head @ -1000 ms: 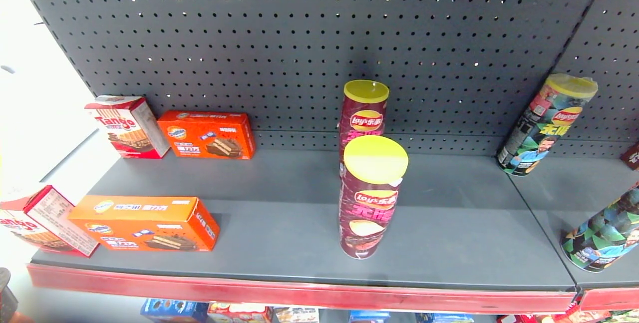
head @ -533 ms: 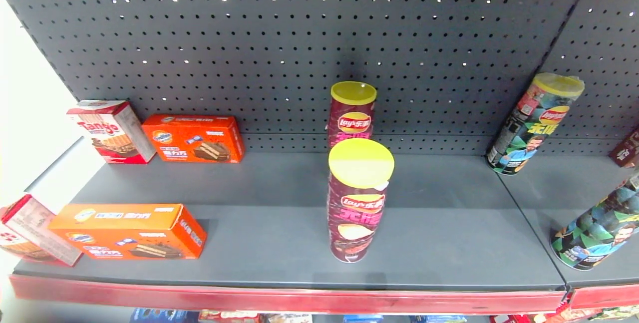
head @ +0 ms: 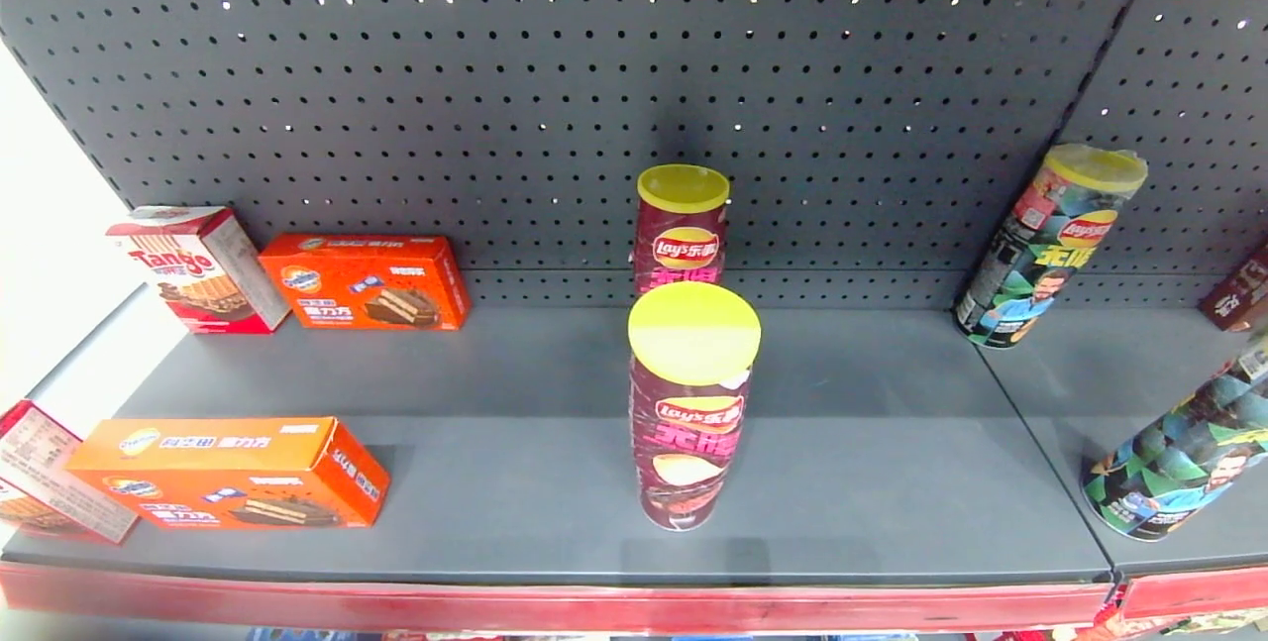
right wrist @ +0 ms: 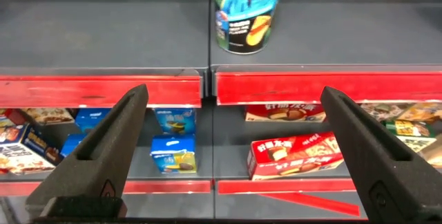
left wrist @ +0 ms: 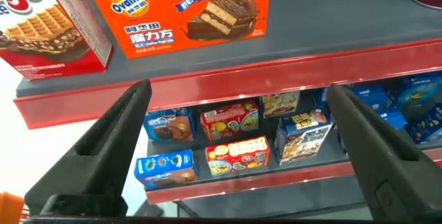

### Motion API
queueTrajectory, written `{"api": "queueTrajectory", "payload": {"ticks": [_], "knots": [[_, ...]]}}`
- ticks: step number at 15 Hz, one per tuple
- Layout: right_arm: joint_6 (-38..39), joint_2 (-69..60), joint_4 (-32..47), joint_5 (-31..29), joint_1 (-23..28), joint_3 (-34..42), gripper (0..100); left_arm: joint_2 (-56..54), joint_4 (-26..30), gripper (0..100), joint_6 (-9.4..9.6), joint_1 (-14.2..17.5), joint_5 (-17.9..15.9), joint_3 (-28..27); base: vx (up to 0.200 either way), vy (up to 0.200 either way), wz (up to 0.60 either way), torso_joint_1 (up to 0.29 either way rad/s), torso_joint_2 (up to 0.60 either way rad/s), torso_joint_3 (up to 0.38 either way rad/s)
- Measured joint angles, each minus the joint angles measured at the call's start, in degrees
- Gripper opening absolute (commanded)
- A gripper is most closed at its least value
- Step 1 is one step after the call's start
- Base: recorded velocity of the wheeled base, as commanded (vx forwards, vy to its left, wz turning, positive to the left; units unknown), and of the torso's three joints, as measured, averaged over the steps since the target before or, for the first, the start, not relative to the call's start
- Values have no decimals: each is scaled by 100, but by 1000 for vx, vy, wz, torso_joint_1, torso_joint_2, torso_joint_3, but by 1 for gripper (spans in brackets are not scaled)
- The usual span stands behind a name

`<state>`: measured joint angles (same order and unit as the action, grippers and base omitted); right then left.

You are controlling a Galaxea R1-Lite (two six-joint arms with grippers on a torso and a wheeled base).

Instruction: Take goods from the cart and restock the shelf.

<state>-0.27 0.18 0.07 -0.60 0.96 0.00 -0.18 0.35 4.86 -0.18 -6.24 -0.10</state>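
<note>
The grey shelf (head: 872, 463) spans the scene. At its left sit the near orange box (head: 228, 473), by the front edge, and the far orange box (head: 365, 281), against the back panel. In the middle, the near chip can (head: 690, 413) stands upright in front of the far chip can (head: 680, 235). The left gripper (left wrist: 238, 89) and right gripper (right wrist: 235, 91) hang before the shelf's red front edge, jaws spread wide, holding nothing.

Blown-out glare far left; shelf (head: 872, 463) evenly lit; edges bowed
</note>
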Motion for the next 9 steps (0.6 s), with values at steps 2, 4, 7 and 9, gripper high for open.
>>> {"api": "queueTrajectory", "payload": {"ticks": [2,4,7,9], "knots": [[-13,2,2,6,0,0,100,2,-2,100,9,0,-7,0,0,0,0,0,0,0],[-13,4,2,6,0,0,100,2,-2,100,11,-4,-7,0,0,0,0,0,0,0],[-11,2,0,6,0,0,100,2,-4,100,13,-4,-10,0,-200,0,0,6,7,5],[-6,4,2,9,0,0,100,5,0,100,-5,-4,0,0,0,0,0,0,0,0]]}}
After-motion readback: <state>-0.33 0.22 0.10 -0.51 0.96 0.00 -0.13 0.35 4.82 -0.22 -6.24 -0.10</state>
